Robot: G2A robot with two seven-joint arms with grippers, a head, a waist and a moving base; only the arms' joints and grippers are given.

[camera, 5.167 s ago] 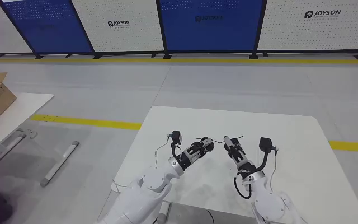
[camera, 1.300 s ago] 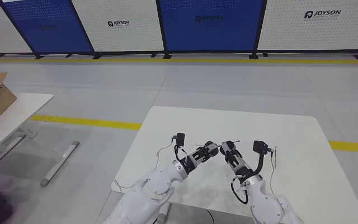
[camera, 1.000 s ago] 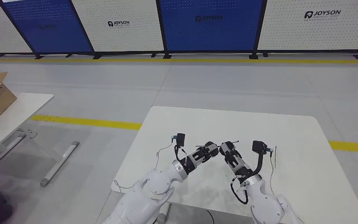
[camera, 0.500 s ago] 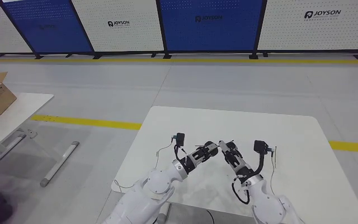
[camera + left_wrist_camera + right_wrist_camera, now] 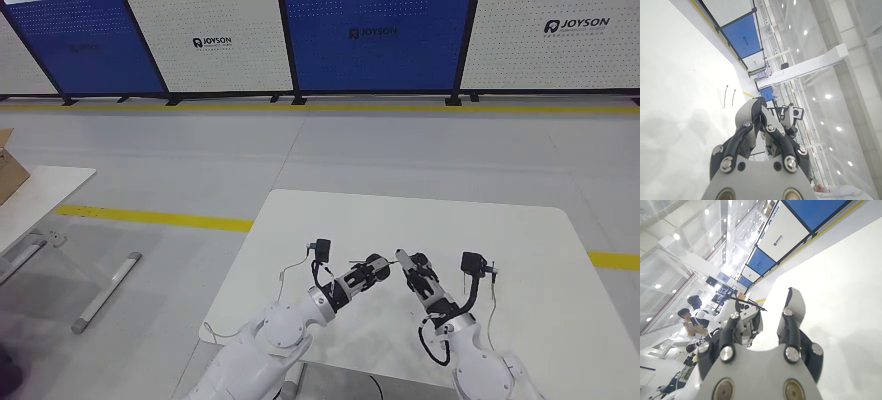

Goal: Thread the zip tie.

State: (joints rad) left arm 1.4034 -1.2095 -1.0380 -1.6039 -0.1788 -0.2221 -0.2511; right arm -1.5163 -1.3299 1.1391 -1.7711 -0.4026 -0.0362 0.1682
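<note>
End effector [image 5: 759,103], zip tie [image 5: 755,120] seemingly half-hidden

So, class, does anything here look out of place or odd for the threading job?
Nothing damaged or spilled. One oddity: only the left end effector grips the zip tie; the right end effector is open and empty beside it. Two spare zip ties lie on the table.

- The table [image 5: 500,240] is looking white all over.
- The zip tie [image 5: 751,304] in the left gripper [image 5: 758,106] is showing black.
- Two ties [image 5: 726,96] lying on the table are looking black too.
- The left gripper and the right gripper [image 5: 762,298] are showing pale grey with black parts.
- The panels [image 5: 378,45] are showing blue or dotted white.
- A yellow line [image 5: 150,217] is crossing the grey floor [image 5: 400,150].
</note>
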